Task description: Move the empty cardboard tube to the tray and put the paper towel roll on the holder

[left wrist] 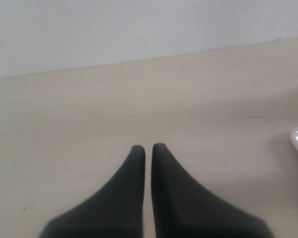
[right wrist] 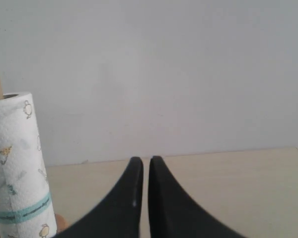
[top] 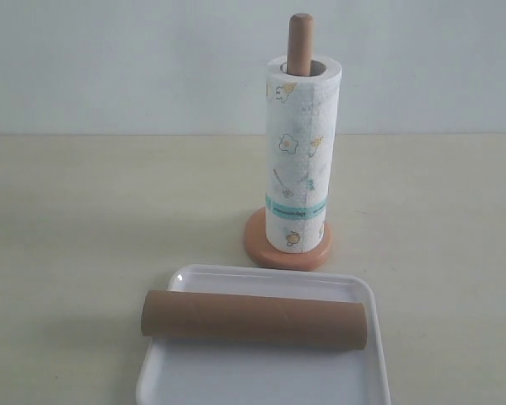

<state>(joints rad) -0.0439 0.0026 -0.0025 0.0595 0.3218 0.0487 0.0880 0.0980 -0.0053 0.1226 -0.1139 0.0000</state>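
A: Tube?
B: Tube (top: 253, 319) lies flat across the tray (top: 261, 380), running left to right in the exterior view. Its left end pokes a bit past the left rim, right end looks inside the rim
A: Roll?
B: Roll (top: 299, 160) stands upright on the holder (top: 300, 42), threaded down to the round foot, with the holder's tip showing out of the core. It's behind the tray on the desk (top: 84, 219), near but apart
A: Hands?
B: Left hand (left wrist: 147, 148) is closed, jaws almost touching, gripping nothing, over bare desk with a tray corner at the edge of its view. Right hand (right wrist: 142, 161) is the same, closed and empty, roll off to one side. Neither shows in the exterior view
A: Done then?
B: Looks like it, both steps read as complete
A: Risks?
B: Mostly bumps. The tube is round and light with only a low rim to stop it, so a nudge to the tray or the overhanging end could roll it onto the desk. The holder is tall on a small foot, and an arm swinging past the roll could tip it, maybe onto the tray. The right hand looks the nearer one to the roll, so I'd watch that arm
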